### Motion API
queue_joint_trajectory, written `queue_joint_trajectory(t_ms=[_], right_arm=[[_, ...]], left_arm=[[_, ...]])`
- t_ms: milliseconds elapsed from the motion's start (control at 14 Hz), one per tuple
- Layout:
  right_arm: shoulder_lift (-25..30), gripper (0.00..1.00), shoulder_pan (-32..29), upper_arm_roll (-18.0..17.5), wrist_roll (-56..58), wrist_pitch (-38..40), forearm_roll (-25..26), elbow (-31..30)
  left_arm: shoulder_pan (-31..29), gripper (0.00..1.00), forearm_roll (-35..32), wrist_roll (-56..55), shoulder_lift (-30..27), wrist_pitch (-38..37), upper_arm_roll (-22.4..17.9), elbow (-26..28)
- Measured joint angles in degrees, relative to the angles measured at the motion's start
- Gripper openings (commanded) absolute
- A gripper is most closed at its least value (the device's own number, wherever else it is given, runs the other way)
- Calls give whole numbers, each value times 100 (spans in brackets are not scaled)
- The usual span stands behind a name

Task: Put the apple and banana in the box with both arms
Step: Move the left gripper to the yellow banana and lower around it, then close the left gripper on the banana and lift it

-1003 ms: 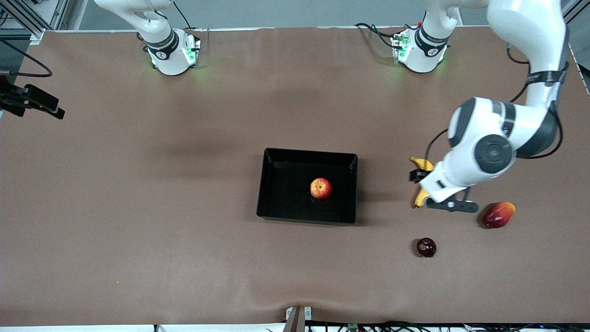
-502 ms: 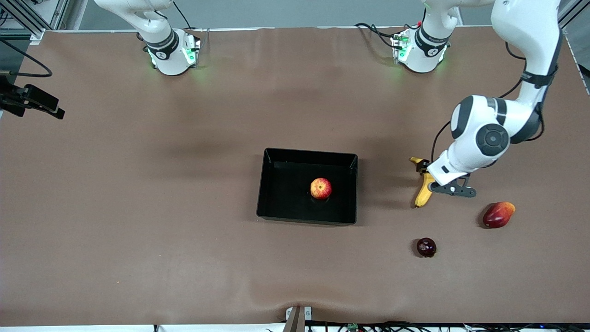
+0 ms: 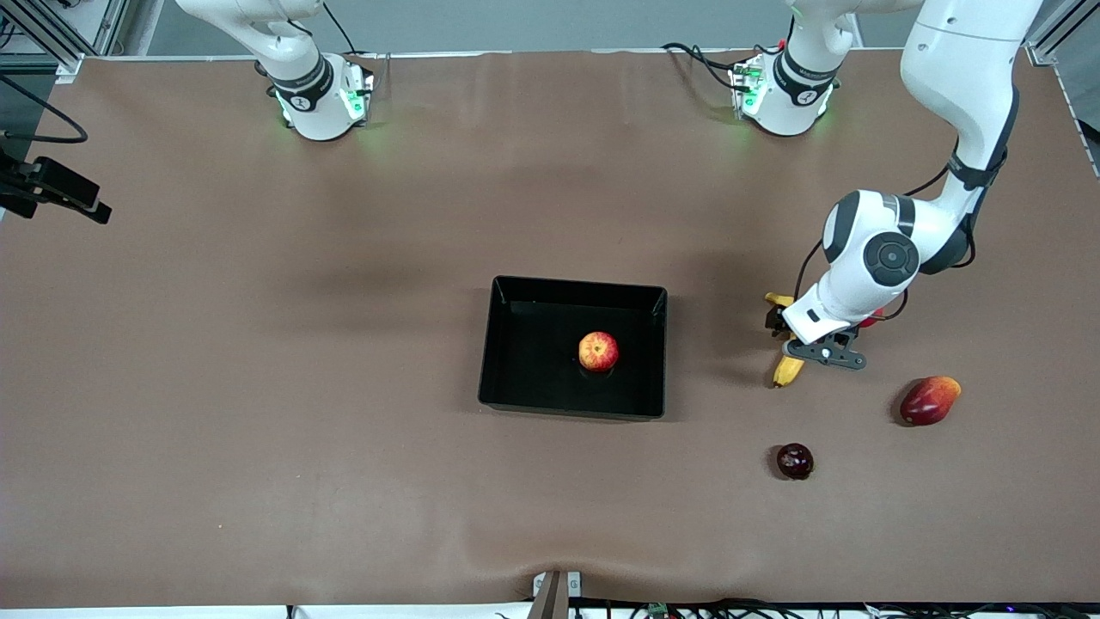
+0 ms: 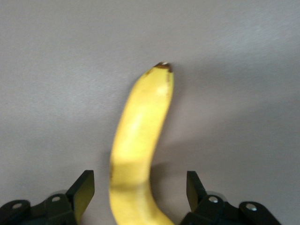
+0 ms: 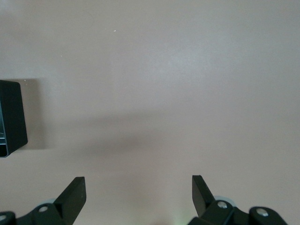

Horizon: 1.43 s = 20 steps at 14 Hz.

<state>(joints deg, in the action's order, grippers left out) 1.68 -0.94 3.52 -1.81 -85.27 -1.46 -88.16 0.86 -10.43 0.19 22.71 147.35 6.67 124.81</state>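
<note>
The apple (image 3: 598, 351) lies in the black box (image 3: 533, 288) at the middle of the table. The banana (image 3: 787, 370) lies on the table beside the box, toward the left arm's end. My left gripper (image 3: 785, 332) is low over the banana's middle, and the hand hides most of it. In the left wrist view the left gripper (image 4: 140, 182) is open with one finger on each side of the banana (image 4: 143, 122), not touching it. My right gripper (image 5: 138, 191) is open and empty above bare table, with a corner of the box (image 5: 10, 117) at the edge of its view.
A red-orange mango (image 3: 929, 400) and a dark red pomegranate (image 3: 795, 461) lie nearer to the front camera than the banana. My black right gripper (image 3: 51, 189) juts in at the right arm's end of the table.
The left arm has drawn back toward its base and its gripper has come down over the banana's middle. The banana, the apple and the box have not moved.
</note>
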Motion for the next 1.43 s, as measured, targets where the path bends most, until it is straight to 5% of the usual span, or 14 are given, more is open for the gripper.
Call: queue_joint_trajectory(t_ms=[72, 215, 502, 788, 1075, 1433], right_arm=[[0, 100, 0, 0, 0, -10, 0, 0], [0, 100, 0, 0, 0, -18, 0, 0], [0, 100, 0, 0, 0, -33, 0, 0], [-1, 100, -1, 0, 0, -34, 0, 0], [-1, 100, -3, 0, 0, -39, 0, 0], [-1, 100, -3, 0, 0, -41, 0, 1]], left_arm=[[-61, 67, -76, 14, 19, 4, 0, 0], [-136, 34, -141, 43, 46, 4, 0, 1], [-138, 35, -155, 48, 95, 3, 17, -4], [-135, 0, -162, 48, 92, 3, 21, -6], [-73, 0, -165, 61, -188, -652, 314, -299], [14, 0, -157, -251, -758, -3523, 1149, -2119]])
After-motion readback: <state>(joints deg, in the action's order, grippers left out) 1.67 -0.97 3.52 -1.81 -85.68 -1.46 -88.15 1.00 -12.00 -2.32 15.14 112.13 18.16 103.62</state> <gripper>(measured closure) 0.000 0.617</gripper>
